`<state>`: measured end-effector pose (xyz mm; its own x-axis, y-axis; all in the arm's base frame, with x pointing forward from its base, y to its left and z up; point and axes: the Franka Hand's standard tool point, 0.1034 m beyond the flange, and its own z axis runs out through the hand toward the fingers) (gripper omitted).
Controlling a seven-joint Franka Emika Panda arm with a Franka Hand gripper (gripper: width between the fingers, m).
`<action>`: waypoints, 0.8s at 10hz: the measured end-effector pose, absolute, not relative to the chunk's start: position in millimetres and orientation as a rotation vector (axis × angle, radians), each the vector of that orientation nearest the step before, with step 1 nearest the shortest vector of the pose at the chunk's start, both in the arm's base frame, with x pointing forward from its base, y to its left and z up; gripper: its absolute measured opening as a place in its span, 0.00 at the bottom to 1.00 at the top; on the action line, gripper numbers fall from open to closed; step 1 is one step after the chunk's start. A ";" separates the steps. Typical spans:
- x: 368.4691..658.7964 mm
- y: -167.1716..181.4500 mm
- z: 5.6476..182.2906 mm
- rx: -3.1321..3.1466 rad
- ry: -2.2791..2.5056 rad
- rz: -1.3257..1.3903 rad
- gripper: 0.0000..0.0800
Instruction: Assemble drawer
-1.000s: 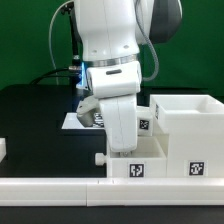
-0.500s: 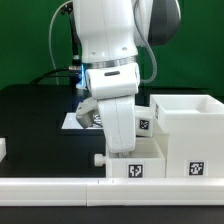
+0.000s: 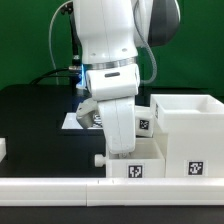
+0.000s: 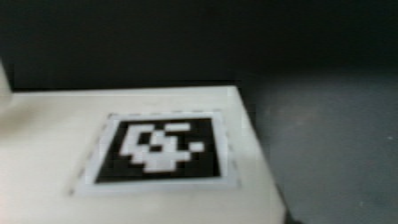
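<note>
Arm: white arm point(image 3: 108, 40) stands over the middle of the black tabletop point(image 3: 35, 120), wrist pointing down.
Gripper: gripper point(image 3: 122, 148) is lowered into the tray. Its fingers are hidden in both views, so I cannot tell whether they are apart or together.
Drawer housing: large white open-topped housing point(image 3: 188, 125) sits by the near edge of the tabletop, at the exterior view's right. The inside wall that shows is bare white, and its floor is out of sight.
Tray: smaller white tray point(image 3: 135, 168) sits against the housing's side, by the same near edge. It has a tag on its front face and a knob point(image 3: 100, 158) on its outer side. The gripper covers its inside.
Rail: white rail point(image 3: 50, 187) runs along the near edge.
Marker board: marker board point(image 3: 72, 120) lies flat toward the middle, partly behind the arm.
Wrist view: blurred black-and-white tag point(image 4: 164, 150) on a white surface beside the dark tabletop. I cannot tell which part carries it.
</note>
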<state>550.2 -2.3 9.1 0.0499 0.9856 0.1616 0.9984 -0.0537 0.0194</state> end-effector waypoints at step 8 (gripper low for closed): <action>543.0 8.8 7.8 -2.170 -2.092 -0.181 0.05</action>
<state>543.0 8.8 7.8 0.0364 0.9848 0.1698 0.9993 -0.0361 -0.0047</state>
